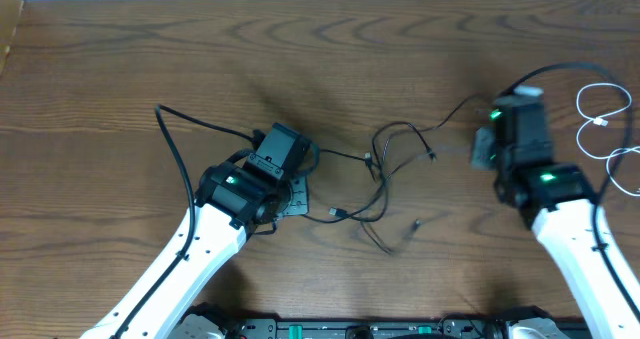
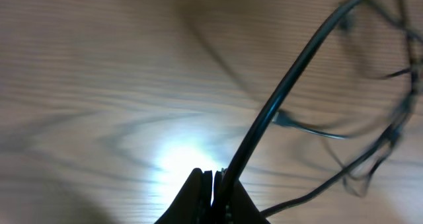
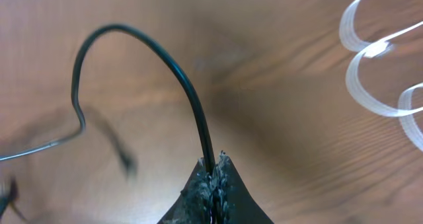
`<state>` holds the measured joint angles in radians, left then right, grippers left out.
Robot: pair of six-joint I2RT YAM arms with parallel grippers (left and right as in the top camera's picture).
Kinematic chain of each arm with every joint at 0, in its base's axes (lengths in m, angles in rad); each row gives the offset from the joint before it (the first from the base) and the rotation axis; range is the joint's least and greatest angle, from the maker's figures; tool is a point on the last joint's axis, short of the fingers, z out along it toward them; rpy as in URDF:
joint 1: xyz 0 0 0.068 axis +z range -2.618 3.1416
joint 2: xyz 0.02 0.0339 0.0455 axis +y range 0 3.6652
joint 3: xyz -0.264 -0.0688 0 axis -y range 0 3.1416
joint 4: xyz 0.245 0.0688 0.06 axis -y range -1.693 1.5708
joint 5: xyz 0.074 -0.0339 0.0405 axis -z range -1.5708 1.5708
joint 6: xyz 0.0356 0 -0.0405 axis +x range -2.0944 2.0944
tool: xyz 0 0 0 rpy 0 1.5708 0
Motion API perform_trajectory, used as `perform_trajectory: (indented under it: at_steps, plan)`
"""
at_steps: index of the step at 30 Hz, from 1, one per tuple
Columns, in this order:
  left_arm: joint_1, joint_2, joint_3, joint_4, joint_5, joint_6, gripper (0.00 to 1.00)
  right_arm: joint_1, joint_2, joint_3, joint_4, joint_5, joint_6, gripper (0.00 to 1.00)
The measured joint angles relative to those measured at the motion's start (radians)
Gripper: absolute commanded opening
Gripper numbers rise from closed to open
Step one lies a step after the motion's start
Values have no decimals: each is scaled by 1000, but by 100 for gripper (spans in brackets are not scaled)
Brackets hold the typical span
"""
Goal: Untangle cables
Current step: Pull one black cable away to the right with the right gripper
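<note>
At the near side of the table, pinching a strand of the black cables in the left gripper, jaws closed tight on it. Pinching another black strand in the right gripper, likewise clamped. Probably holding both ends apart for drawing the knot open. Between the arms, looping in a loose tangle, strands crossing. Farther right, lying coiled apart near the table's edge, the white cable, seemingly free. Beyond, toward the far edge, offering bare wood for pulling outward.
</note>
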<state>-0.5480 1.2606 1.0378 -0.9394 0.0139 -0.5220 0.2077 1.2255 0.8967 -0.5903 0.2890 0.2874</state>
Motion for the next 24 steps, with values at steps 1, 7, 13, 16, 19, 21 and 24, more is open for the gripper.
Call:
perform_trajectory:
  at_steps: [1,7,13,16,19,21,24]
  plan:
    - [0,0,0,-23,-56,0,8,-53,-9,54,18,22,-10,1]
    - [32,0,0,-49,-157,3,8,-227,-39,283,103,41,-75,1]
    - [56,0,0,-50,-178,3,8,-369,-51,367,229,58,-141,1]
    - [55,0,0,-49,-178,3,8,-432,-51,367,276,84,-150,1]
    - [56,0,0,-49,-178,3,8,-483,-51,367,323,117,-156,1]
    - [56,0,0,-49,-178,3,8,-517,-51,367,345,142,-159,1]
    - [56,0,0,-49,-179,3,8,-575,-51,367,391,179,-160,1]
